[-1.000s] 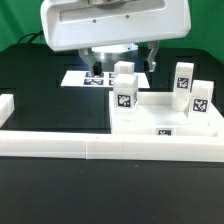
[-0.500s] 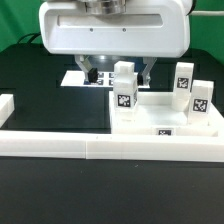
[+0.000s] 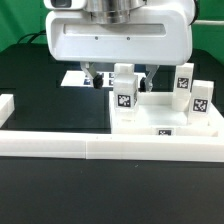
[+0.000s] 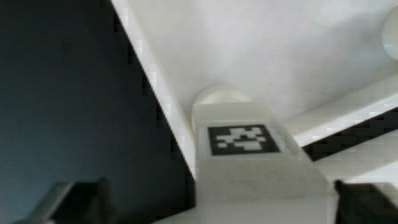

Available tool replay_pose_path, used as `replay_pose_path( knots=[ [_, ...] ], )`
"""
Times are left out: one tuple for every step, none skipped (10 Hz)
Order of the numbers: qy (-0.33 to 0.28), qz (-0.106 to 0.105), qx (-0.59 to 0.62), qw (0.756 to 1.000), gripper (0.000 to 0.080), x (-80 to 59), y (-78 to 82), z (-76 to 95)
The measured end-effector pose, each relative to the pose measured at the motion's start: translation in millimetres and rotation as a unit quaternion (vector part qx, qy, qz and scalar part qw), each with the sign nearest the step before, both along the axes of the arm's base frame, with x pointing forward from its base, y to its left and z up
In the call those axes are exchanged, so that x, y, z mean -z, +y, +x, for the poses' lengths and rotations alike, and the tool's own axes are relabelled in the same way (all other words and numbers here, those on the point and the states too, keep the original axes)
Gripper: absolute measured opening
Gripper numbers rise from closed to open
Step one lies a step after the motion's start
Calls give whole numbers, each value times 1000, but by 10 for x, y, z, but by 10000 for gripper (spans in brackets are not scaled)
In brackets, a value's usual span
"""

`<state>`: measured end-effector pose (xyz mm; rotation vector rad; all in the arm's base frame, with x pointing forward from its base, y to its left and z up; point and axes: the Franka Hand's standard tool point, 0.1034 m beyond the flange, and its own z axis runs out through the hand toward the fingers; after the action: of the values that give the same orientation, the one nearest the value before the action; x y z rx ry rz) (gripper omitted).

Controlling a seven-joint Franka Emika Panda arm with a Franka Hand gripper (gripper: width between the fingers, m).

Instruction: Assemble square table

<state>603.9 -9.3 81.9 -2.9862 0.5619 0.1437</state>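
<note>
The square table slab lies white at the exterior view's right, with a tag on its front edge. Several white tagged leg blocks stand on it: two near its left side and two at the right. My gripper hangs low over the left pair and is open, one dark finger on each side of them. In the wrist view a leg block with its tag runs down between my open gripper, whose fingers stand apart from it. The slab shows behind.
A long low white border wall runs across the front, with a short piece at the far left. The marker board lies on the black table behind the gripper. The gripper body hides the back of the scene.
The gripper has come down and slightly toward the exterior view's front; its fingers now reach the level of the left leg blocks. The slab and legs have not moved.
</note>
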Motion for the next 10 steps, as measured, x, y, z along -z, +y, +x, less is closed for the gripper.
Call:
replay_pose_path(
  knots=[
    [1,0,14,1000,456,1,5,0],
    [6,-2,48,999,284,2,9,0],
    [7,-4,64,998,284,1,9,0],
    [11,-6,92,996,289,1,10,0],
    [16,-9,135,991,289,2,13,0],
    [18,-10,152,988,289,5,15,1],
    [17,-18,225,974,289,6,53,51],
    [20,-26,295,955,289,5,83,95],
    [24,-34,367,929,290,4,92,104],
    [24,-38,390,920,290,4,100,104]
  ],
)
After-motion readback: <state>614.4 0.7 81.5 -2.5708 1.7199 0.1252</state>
